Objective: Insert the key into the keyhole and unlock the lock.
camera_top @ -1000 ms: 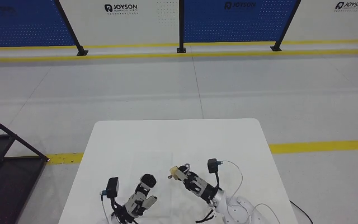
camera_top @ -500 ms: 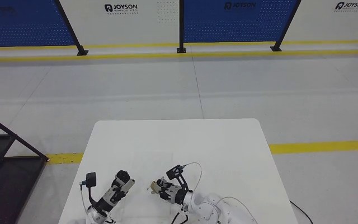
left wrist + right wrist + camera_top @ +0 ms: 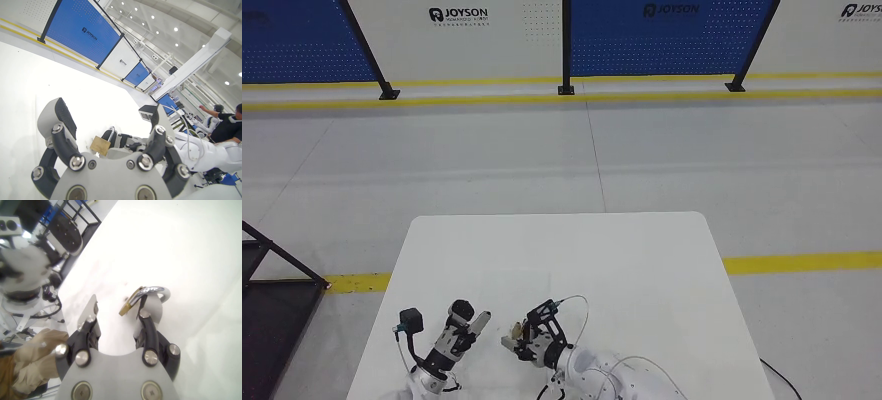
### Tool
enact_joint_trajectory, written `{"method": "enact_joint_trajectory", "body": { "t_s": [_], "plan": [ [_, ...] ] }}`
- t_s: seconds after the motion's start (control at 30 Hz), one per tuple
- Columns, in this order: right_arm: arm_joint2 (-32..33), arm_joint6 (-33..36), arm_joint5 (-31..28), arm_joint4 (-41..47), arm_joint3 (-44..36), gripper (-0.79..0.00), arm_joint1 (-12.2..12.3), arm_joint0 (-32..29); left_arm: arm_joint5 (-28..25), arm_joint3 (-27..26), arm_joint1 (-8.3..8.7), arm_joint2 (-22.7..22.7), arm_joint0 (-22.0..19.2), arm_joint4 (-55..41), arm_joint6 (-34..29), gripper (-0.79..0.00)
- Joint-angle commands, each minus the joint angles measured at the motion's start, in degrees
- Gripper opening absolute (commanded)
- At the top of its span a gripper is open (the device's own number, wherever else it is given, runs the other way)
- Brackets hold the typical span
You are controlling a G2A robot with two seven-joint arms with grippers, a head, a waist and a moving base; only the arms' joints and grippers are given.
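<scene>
A brass padlock [image 3: 511,336] with a silver shackle [image 3: 158,290] hangs against one finger [image 3: 151,308] of my right gripper [image 3: 522,336] near the table's front edge. The right gripper [image 3: 122,306] stands open, with bare table between the lock [image 3: 130,303] and its other finger. My left gripper [image 3: 473,320] sits just left of it, open with nothing between its pads [image 3: 65,117]. In the left wrist view the left gripper [image 3: 111,115] faces the padlock [image 3: 100,145]. A small silver piece [image 3: 97,155] sticks out below the lock's base; I cannot tell if it is the key.
The white table [image 3: 642,260] stretches away bare behind both grippers. Its left edge lies close to the left arm, and a black metal frame [image 3: 277,262] stands on the floor beyond that edge. Both arms work at the near front edge.
The right gripper has carried the padlock left and nearer the front edge. The left gripper moved left, then a little back toward the lock.
</scene>
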Motion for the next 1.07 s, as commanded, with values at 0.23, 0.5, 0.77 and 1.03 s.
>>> {"method": "enact_joint_trajectory", "body": {
  "t_s": [0.23,0.5,0.77,1.03],
  "plan": [
    [4.6,-4.8,-2.6,-6.6,-7.1,0.000,3.3,-6.9,1.4,0.8,-0.66,0.9,-0.9,0.0,0.7,0.000],
    [12.5,-11.9,-12.6,-11.9,-16.2,0.000,7.7,-16.5,3.7,0.0,-1.23,1.2,-0.9,0.6,2.5,0.000],
    [14.4,-14.1,-15.8,-12.8,-18.1,-0.001,8.6,-18.5,3.9,-0.2,-1.34,1.2,-0.8,0.7,2.8,0.000],
    [14.6,-14.1,-15.7,-12.9,-18.1,-0.001,8.6,-18.5,4.1,-0.2,-1.35,1.2,-0.8,0.9,2.7,0.000]
  ]
}}
